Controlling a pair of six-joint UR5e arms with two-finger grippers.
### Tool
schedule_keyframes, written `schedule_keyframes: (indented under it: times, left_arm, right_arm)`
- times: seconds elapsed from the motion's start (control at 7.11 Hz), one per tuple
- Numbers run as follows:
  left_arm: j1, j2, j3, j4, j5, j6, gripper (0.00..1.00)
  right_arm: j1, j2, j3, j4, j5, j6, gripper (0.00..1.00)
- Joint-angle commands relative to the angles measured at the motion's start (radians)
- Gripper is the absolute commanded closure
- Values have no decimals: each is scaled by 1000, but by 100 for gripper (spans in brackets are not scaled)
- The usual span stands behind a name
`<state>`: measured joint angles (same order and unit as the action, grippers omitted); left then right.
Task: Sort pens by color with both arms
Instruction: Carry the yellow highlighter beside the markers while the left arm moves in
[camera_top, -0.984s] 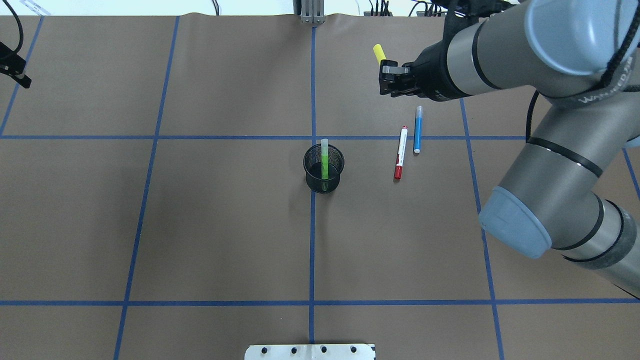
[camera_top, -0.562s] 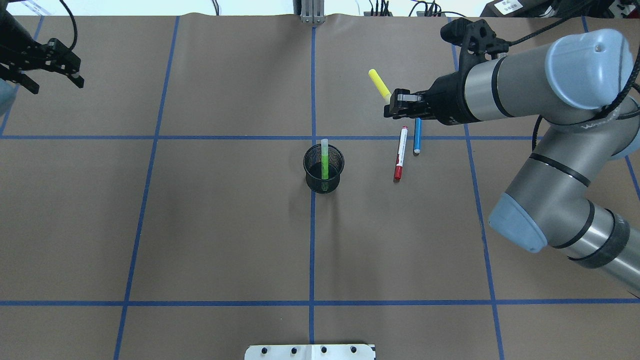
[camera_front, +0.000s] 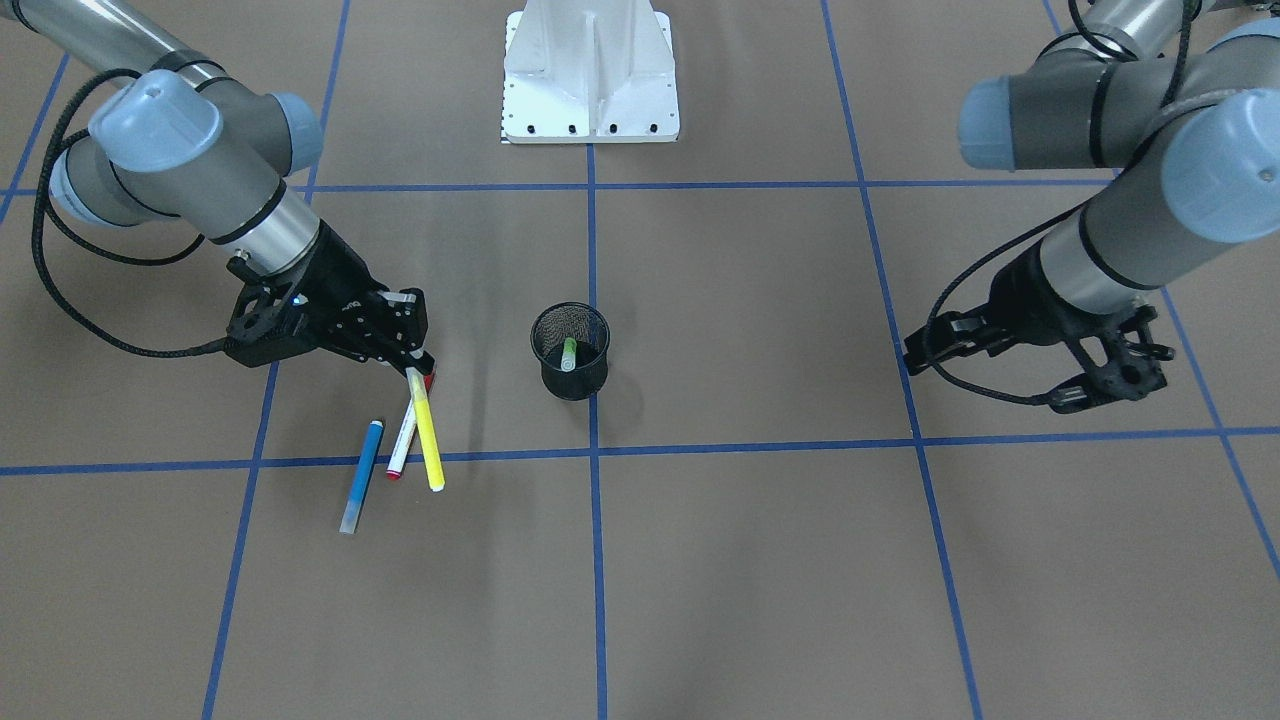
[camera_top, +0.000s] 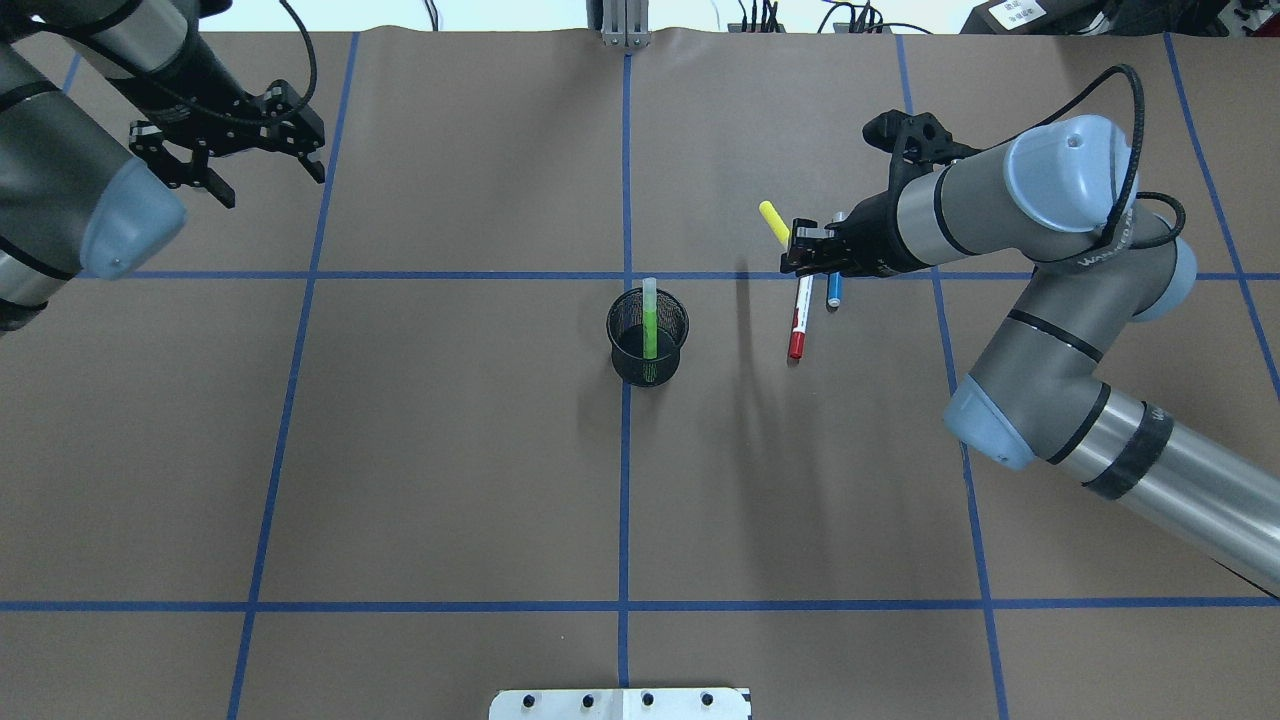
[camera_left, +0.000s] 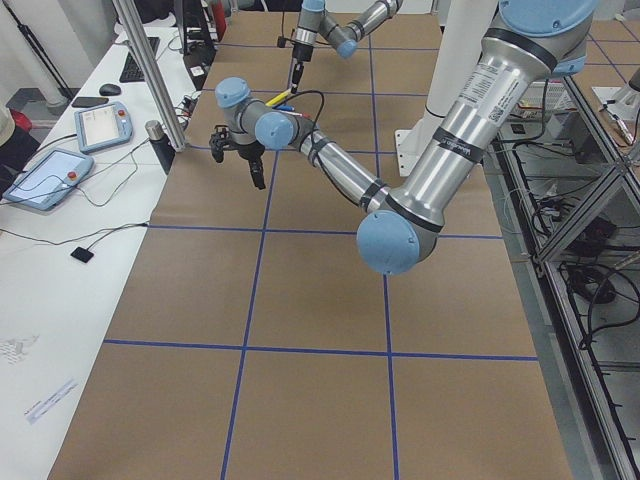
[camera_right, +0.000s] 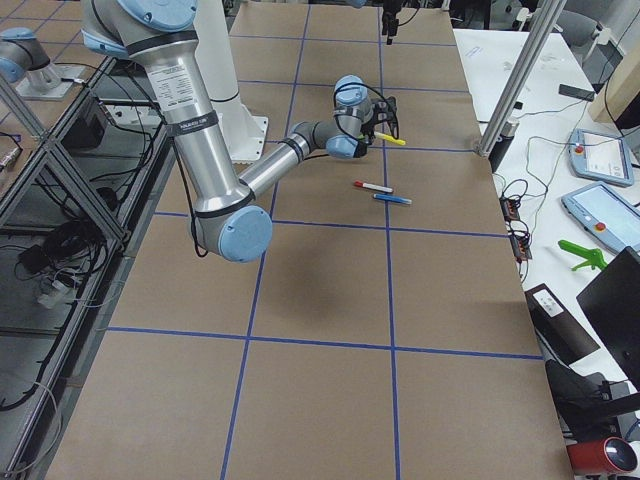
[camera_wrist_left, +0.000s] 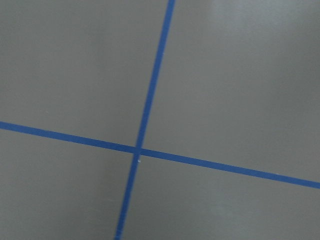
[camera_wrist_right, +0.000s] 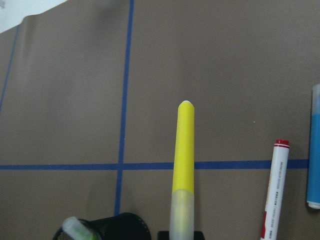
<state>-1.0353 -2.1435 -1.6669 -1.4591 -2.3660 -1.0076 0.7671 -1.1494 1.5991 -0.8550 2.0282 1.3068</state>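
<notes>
The brown-covered table (camera_top: 450, 480), marked into squares with blue tape, was occupied near its middle by a black mesh cup (camera_top: 648, 368), from which every place below is reckoned. The right arm (camera_top: 1060, 330) was stretched in from the robot's right of the cup, and the left arm (camera_top: 60, 170) was seen well off on the cup's left. A white pedestal base (camera_front: 590, 80) was set on the robot's side of the cup, on the same tape line.

The left gripper (camera_top: 268, 182) was held well to the left of the cup and farther from the robot, over bare covering. Its jaws were spread, and nothing was held between them.

The right gripper (camera_top: 795, 250) was poised to the right of the cup, above the two markers on the table. Its jaws were pinched on the clear cap end of the yellow highlighter (camera_top: 772, 222), which was raised off the table with its yellow barrel pointed away from the robot.

The green highlighter (camera_top: 649, 320) was stood inside the cup and leaned against the rim. The white marker with the red cap (camera_top: 800, 320) was laid flat to the cup's right. The blue marker (camera_top: 834, 290) was laid just beyond it, farther from the cup, the two near one another but apart.
</notes>
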Motion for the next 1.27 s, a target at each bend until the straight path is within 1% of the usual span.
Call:
schedule_keyframes:
  times: [0.0, 0.14, 0.28, 0.42, 0.56, 0.7, 0.84, 0.98, 1.12]
  left_arm:
    - [79, -70, 1, -6, 36, -153, 0]
    - [128, -111, 12, -9, 57, -225, 0]
    - [156, -136, 13, -9, 77, -280, 0]
    - [159, -151, 15, -9, 80, -307, 0]
    - [182, -182, 38, -9, 83, -348, 0]
    - [198, -241, 89, -10, 112, -385, 0]
    - [222, -298, 142, -12, 137, -425, 0]
    - [236, -335, 172, -14, 151, -454, 0]
    - [238, -373, 205, -14, 157, -473, 0]
  right_arm:
    - [-5, 74, -86, 4, -44, 9, 98]
    - [-35, 86, -88, 4, -131, 53, 98]
    - [-72, 80, -90, 37, -193, 92, 98]
    - [-113, 76, -115, 97, -297, 97, 98]
    - [-118, 83, -125, 118, -305, 100, 97]
    - [-120, 83, -125, 120, -301, 101, 96]
    - [-120, 83, -125, 119, -301, 117, 53]
    - [-120, 79, -123, 119, -303, 138, 4]
    - [-120, 77, -122, 119, -301, 140, 2]
